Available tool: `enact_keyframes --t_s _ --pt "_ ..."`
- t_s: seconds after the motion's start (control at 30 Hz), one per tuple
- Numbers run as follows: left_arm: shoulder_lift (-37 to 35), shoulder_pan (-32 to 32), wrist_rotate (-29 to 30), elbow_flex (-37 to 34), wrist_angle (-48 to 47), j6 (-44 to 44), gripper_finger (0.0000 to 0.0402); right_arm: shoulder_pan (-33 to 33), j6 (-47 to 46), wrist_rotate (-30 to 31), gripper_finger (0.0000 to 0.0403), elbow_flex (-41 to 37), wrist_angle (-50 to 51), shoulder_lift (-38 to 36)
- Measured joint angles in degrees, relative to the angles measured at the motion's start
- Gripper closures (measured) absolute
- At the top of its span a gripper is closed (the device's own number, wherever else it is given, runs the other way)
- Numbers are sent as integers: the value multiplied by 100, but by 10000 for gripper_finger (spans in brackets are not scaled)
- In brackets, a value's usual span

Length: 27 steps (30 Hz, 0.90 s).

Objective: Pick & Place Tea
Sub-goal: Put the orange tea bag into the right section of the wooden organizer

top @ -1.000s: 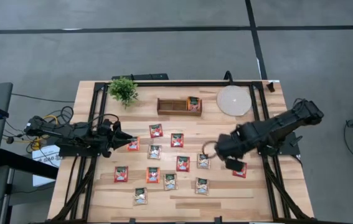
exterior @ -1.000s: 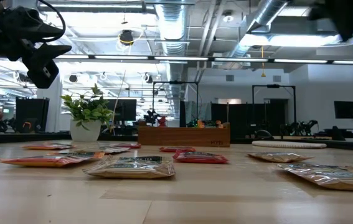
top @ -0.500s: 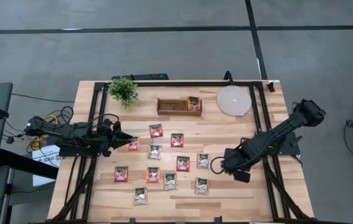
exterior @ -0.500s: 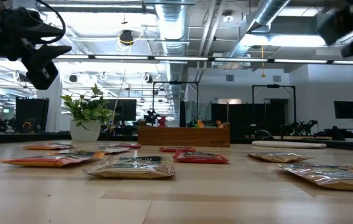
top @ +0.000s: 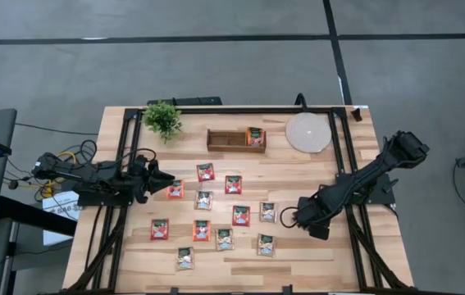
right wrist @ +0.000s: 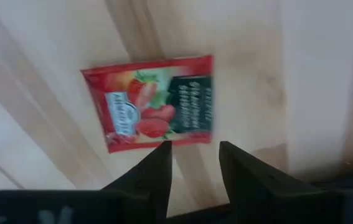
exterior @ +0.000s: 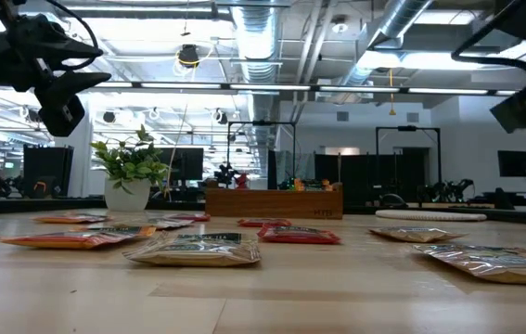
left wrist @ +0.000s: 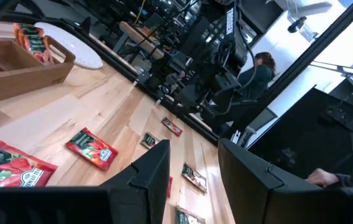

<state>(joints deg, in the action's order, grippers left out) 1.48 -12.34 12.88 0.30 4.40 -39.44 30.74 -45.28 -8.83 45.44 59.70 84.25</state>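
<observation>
Red flat square tea sachet lay on pale wooden table, right side, beneath right end effector, fingers apart. Left end effector parked left, fingers apart.

Red, orange and pale green-white tea sachets are seen on the light wooden table. A red sachet printed with strawberries and a dark green panel is shown. A brown tray, pale disc and green plant are seen.
</observation>
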Motion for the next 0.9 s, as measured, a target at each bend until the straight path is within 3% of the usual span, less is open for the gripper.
enact_keyframes --t_s 0.23,0.43,0.63,0.9 --pt "-2 0 84 -1 0 -4 273 0 -231 -27 275 -25 -360 -25" --pt "-2 0 141 -1 -2 -4 273 -211 -199 -28 276 36 -1703 -70" --pt "-2 -2 340 1 2 -4 273 -702 372 -20 285 164 -2952 -57" --pt "254 0 701 152 -234 129 273 -1289 936 -18 284 176 -3283 -57"
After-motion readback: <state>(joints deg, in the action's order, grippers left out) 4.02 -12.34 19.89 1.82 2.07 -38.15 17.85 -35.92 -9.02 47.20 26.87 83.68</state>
